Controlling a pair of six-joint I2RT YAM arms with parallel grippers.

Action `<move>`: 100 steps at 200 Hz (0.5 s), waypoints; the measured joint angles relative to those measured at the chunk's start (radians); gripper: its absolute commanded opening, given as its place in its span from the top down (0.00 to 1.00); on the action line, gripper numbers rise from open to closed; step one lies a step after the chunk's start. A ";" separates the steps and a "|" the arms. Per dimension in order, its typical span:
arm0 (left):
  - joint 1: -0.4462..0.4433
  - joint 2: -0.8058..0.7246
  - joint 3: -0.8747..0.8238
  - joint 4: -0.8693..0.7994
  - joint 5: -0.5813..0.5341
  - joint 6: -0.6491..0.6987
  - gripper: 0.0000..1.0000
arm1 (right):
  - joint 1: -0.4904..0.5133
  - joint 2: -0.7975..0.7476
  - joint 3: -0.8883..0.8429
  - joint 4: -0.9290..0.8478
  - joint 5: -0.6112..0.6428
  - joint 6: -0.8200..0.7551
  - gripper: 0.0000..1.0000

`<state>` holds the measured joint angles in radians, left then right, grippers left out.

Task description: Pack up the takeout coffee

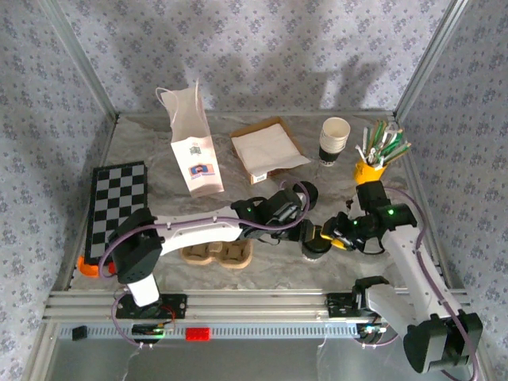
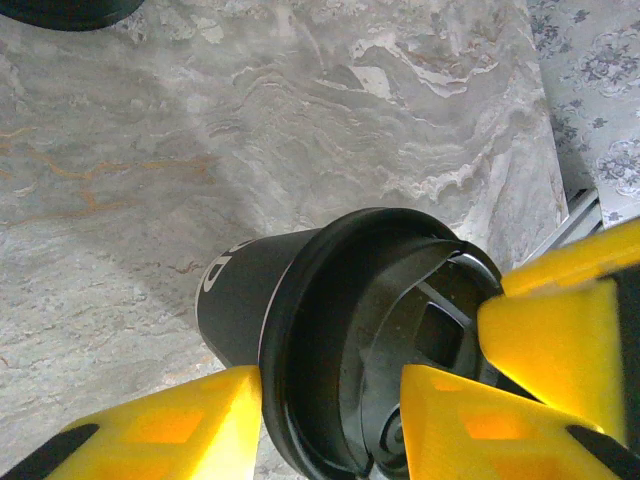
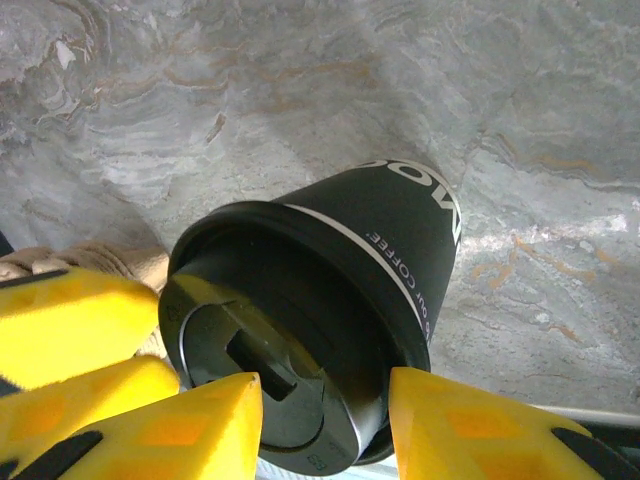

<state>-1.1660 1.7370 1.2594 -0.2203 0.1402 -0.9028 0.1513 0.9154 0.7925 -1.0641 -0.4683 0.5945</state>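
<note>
Cup: the cup (image 1: 316, 249) stands upright on the table (image 1: 159, 143), lower centre of the top view, lid (image 2: 370, 330) on, with both grippers meeting over it.
Left gripper: the left gripper (image 2: 330, 400) has narrowed jaws, with fingers at one part of the lid rim.
Right gripper: the right gripper (image 3: 325, 400) has narrowed jaws too, reaching to the cup from the other side, at the lid.
Risk, lid: with two grippers at one top, any uneven pull could pop the lid off.
Risk, tip: a sideways drag could topple the cup and spill it.
Risk, crush: a hard squeeze could buckle the paper wall.
Risk, clash: the fingers sit close together at the rim and could knock each other.
Around: the bag (image 1: 194, 155) is upper left, napkins (image 1: 268, 149) centre, cup stack (image 1: 334, 141) and straws (image 1: 379, 151) upper right, checkerboard (image 1: 119, 206) far left.
In the way: the lid stack (image 1: 307, 193) sits just above the cup, and the tan tray (image 1: 218, 254) to its left lies under the left arm.
</note>
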 measured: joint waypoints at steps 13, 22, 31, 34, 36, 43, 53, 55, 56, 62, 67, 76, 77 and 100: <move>0.001 0.015 0.004 0.009 0.000 0.011 0.61 | 0.008 -0.016 -0.009 0.001 -0.005 0.008 0.61; 0.005 0.027 0.010 0.019 0.000 0.021 0.61 | 0.016 -0.027 -0.011 0.002 -0.006 0.018 0.61; 0.009 0.033 0.019 0.024 -0.003 0.032 0.62 | 0.026 -0.039 -0.013 0.002 -0.006 0.029 0.61; 0.011 0.035 0.022 0.027 -0.003 0.037 0.62 | 0.029 -0.042 -0.014 0.002 -0.008 0.035 0.61; 0.013 0.037 0.023 0.028 -0.003 0.042 0.62 | 0.032 -0.044 -0.014 0.002 -0.008 0.041 0.61; 0.018 0.041 0.028 0.036 -0.003 0.053 0.62 | 0.047 -0.052 -0.014 0.004 -0.008 0.054 0.60; 0.028 0.051 0.039 0.045 -0.003 0.074 0.62 | 0.073 -0.064 -0.016 0.013 -0.012 0.076 0.60; 0.030 0.052 0.040 0.045 -0.003 0.078 0.62 | 0.077 -0.065 -0.016 0.014 -0.012 0.080 0.60; 0.032 0.053 0.042 0.047 -0.002 0.081 0.61 | 0.082 -0.067 -0.017 0.016 -0.013 0.084 0.60; 0.036 0.060 0.051 0.049 -0.003 0.093 0.62 | 0.095 -0.072 -0.019 0.023 -0.015 0.098 0.60; 0.040 0.066 0.060 0.052 -0.002 0.103 0.62 | 0.108 -0.076 -0.022 0.032 -0.018 0.111 0.60; 0.047 0.074 0.076 0.057 0.000 0.122 0.62 | 0.130 -0.081 -0.032 0.048 -0.019 0.137 0.60; 0.047 0.075 0.078 0.059 0.002 0.126 0.62 | 0.132 -0.081 -0.032 0.050 -0.019 0.139 0.60; 0.058 0.089 0.108 0.077 0.014 0.163 0.62 | 0.181 -0.084 -0.054 0.096 -0.019 0.195 0.60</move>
<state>-1.1080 1.8263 1.3670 -0.1436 0.1539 -0.7399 0.3325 0.8318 0.7387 -0.9684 -0.4870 0.7898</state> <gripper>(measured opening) 0.385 0.396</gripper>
